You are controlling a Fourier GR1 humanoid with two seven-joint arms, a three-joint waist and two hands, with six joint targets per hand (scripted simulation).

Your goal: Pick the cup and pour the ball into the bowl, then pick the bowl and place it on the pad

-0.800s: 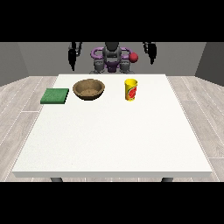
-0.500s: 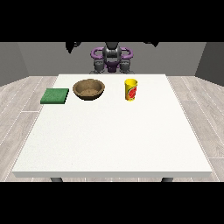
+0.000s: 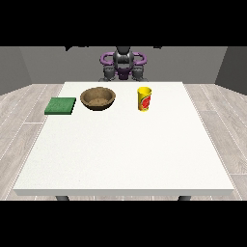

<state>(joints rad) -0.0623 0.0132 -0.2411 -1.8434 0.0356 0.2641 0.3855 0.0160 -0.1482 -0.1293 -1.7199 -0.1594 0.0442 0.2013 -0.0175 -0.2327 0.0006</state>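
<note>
i see the cup (image 3: 144, 99) standing upright on the table (image 3: 125, 154), mouth up, long axis vertical, beside the bowl (image 3: 98, 98) and pad (image 3: 61, 105). neither hand shows, so i cannot tell their fingers.

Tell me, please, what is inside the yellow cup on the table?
Nothing can be made out inside the yellow cup: it stands upright and its wall hides the interior from this front view. Any ball in it is covered. The bowl beside it looks empty.
</note>
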